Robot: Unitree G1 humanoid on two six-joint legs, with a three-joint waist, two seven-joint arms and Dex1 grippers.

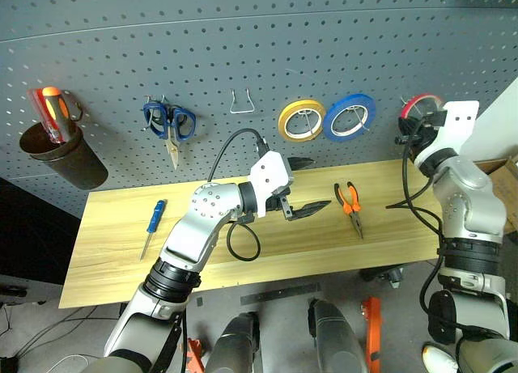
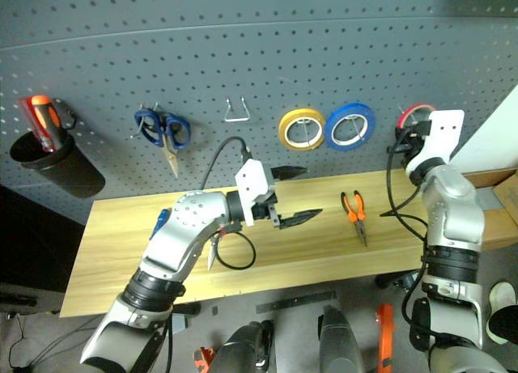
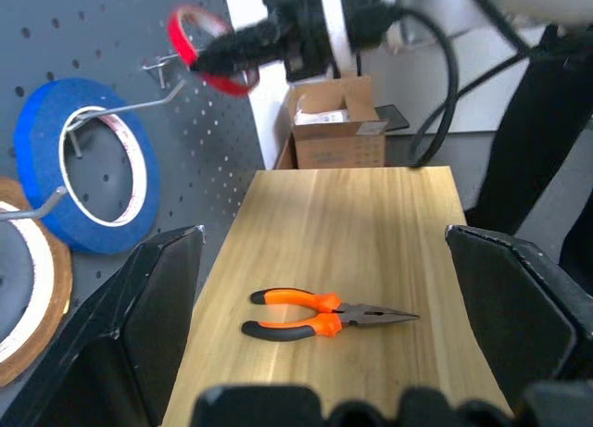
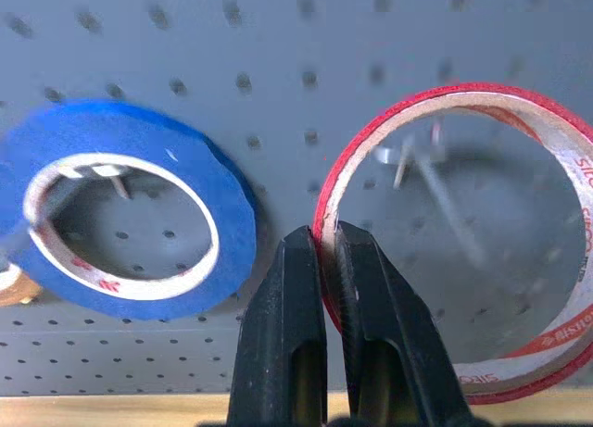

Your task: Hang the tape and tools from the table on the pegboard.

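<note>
My right gripper (image 4: 324, 237) is shut on the rim of the thin red tape (image 4: 519, 98), holding it up against the dark grey pegboard (image 1: 243, 49) at the far right. A metal hook (image 4: 435, 182) shows through the ring's hole. Over the middle of the wooden table (image 1: 267, 260), my left gripper (image 1: 312, 185) is open and empty and points right, toward the orange-and-black pliers (image 1: 350, 205) lying on the planks. The blue-handled screwdriver (image 1: 154, 219) lies near the table's left end.
Blue-handled scissors (image 1: 170, 122), a yellow roll (image 1: 301, 120) and a blue roll (image 1: 350, 116) hang on the board, with a bare hook (image 1: 243, 102) between them. A black cup (image 1: 65, 154) with red and orange handles hangs far left. A cardboard box (image 3: 334, 131) stands past the table's right end.
</note>
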